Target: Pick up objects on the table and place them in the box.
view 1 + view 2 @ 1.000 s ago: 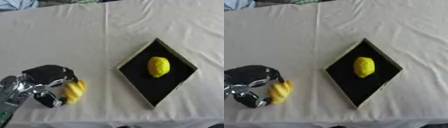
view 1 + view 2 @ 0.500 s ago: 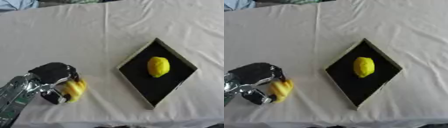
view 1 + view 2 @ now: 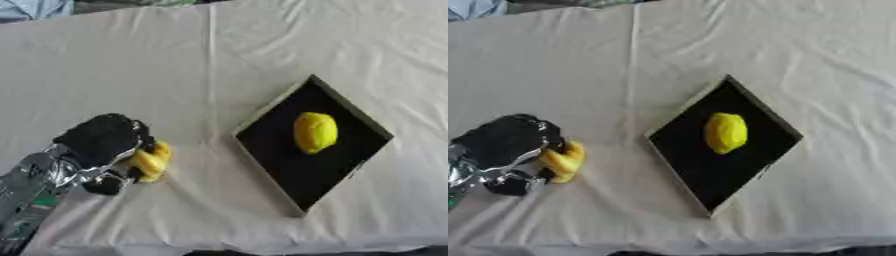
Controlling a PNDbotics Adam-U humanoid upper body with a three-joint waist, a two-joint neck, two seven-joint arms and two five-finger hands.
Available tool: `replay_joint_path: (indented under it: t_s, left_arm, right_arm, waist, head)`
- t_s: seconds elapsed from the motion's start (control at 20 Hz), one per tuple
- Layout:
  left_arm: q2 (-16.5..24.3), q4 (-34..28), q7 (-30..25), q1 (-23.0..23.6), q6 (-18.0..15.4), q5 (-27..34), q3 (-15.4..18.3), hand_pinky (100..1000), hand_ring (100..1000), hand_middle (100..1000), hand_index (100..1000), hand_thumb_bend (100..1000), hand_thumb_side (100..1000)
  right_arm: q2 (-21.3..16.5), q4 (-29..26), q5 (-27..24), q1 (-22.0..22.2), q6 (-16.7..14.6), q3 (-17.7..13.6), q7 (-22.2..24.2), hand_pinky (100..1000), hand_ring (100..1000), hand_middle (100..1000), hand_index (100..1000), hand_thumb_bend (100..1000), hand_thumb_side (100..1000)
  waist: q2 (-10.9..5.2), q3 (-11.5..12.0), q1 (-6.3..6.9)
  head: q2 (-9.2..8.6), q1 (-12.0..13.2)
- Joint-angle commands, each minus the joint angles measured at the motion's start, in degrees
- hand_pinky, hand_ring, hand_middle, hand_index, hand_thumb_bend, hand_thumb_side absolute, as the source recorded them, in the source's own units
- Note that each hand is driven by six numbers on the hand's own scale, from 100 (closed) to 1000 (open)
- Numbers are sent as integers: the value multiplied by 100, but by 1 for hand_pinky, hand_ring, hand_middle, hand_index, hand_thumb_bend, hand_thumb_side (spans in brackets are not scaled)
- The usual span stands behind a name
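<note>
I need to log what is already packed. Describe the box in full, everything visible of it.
The box is a shallow, open tray with a black inside and thin pale rim. It lies flat on the white tablecloth, right of centre, turned so its corners point like a diamond. One yellow lemon-like fruit rests inside, toward the upper half; the rest of the floor is bare. Nothing else touches it: the left hand, curled on a yellow object, is well off to its left.
</note>
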Motion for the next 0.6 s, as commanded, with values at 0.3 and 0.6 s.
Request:
replay_joint_path:
  t_s: [0.3,0.6]
  left_arm:
    - [85,-320,-59,-315,83,730,271,719,583,470,601,100,100]
    - [-322,-321,134,-1095,106,1206,573,720,578,480,605,100,100]
  right_arm:
    - [-98,-86,-32,-16,8,-78,-81,925,814,692,840,100,583]
    - [-137,-86,-29,-59,-27,-66,-120,923,814,693,840,100,582]
  waist:
    - [-161,60,-39]
    - [-225,96,-70]
  head:
    - [27,-99]
    - [27,-188]
